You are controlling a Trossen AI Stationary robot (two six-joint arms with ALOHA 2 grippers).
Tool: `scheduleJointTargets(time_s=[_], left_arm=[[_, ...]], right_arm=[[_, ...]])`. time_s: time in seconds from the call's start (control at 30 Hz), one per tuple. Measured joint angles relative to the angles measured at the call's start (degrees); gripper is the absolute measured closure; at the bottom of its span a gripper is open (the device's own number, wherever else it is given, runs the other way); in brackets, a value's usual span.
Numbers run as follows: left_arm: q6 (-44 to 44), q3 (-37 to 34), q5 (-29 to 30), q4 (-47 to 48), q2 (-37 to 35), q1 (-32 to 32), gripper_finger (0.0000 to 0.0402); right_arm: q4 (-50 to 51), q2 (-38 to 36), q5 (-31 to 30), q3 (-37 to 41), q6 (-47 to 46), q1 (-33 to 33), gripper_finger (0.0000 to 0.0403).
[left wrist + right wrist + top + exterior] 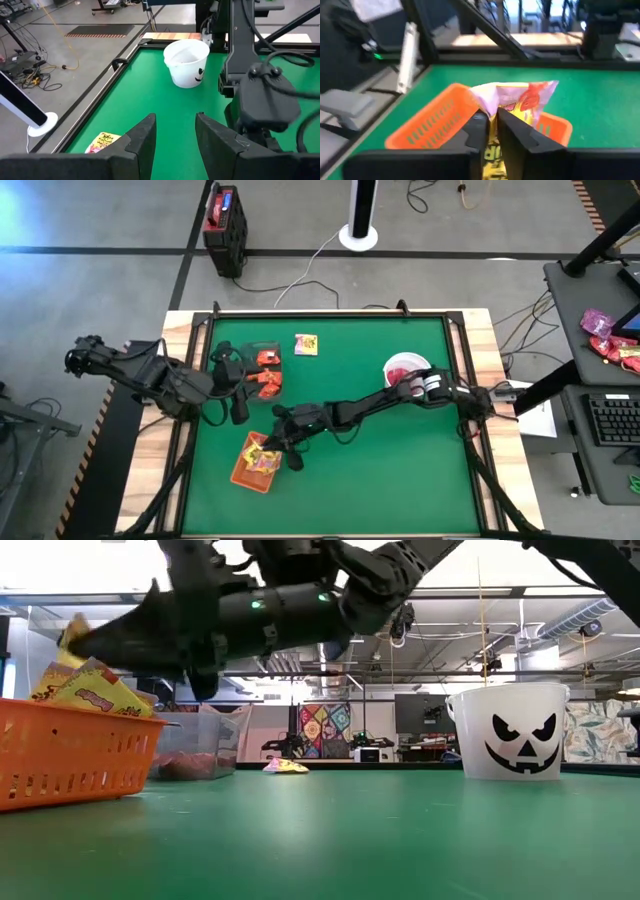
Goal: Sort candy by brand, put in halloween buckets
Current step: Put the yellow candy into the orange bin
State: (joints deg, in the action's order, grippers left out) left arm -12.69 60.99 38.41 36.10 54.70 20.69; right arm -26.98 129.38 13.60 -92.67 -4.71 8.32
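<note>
The orange tray (240, 472), a shallow slatted plastic rectangle, sits at about seven o'clock on the worktop (400, 460), close to the near-left edge. The right pincer (280, 452) hangs over its rim, fingers clamped on a crinkly yellow-and-pink candy packet (517, 102) above other yellow wrappers (262, 460) in the tray. The dark see-through tub (262, 360) with red candy stands at ten o'clock, and the left pincer (232, 375) waits just beside it, fingers apart and empty. The round white bucket (405, 368) with a black pumpkin face is at two o'clock, well apart. One loose packet (306, 344) lies at twelve o'clock. Smooth green felt lies open across the near-right half.
</note>
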Motion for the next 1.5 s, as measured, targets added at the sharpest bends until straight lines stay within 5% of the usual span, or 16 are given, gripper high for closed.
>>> scheduleJointTargets(time_s=[0.17,0.43,0.6,0.83,1.07,1.33,1.5], left_arm=[[0.05,-0.02,-0.04,0.37,1.01,-0.02,0.0280],[0.13,-0.04,-0.04,0.47,3.00,-0.04,0.0280],[0.15,-0.04,-0.04,0.46,4.01,-0.04,0.0280],[0.15,-0.04,-0.04,0.53,3.92,-0.04,0.0280],[0.17,-0.07,2.08,0.85,4.63,-0.22,0.0280],[8.55,0.38,2.37,-7.18,10.22,-3.13,0.0280],[17.05,3.41,-7.51,-7.56,15.37,-10.97,0.0280]], right_arm=[[12.85,1.64,-4.90,-5.73,3.12,0.34,0.0299],[25.14,1.77,-4.13,-11.53,10.82,1.67,0.0206],[34.88,1.44,-3.16,-15.61,14.34,2.76,0.0192],[61.43,-3.74,-3.17,-18.94,14.03,2.63,0.0192],[69.26,-17.39,-13.58,-6.00,9.22,2.75,0.0192],[58.50,-39.13,-24.19,15.17,2.53,2.64,0.0193],[48.20,-49.87,-24.32,26.17,1.61,2.67,0.0193]])
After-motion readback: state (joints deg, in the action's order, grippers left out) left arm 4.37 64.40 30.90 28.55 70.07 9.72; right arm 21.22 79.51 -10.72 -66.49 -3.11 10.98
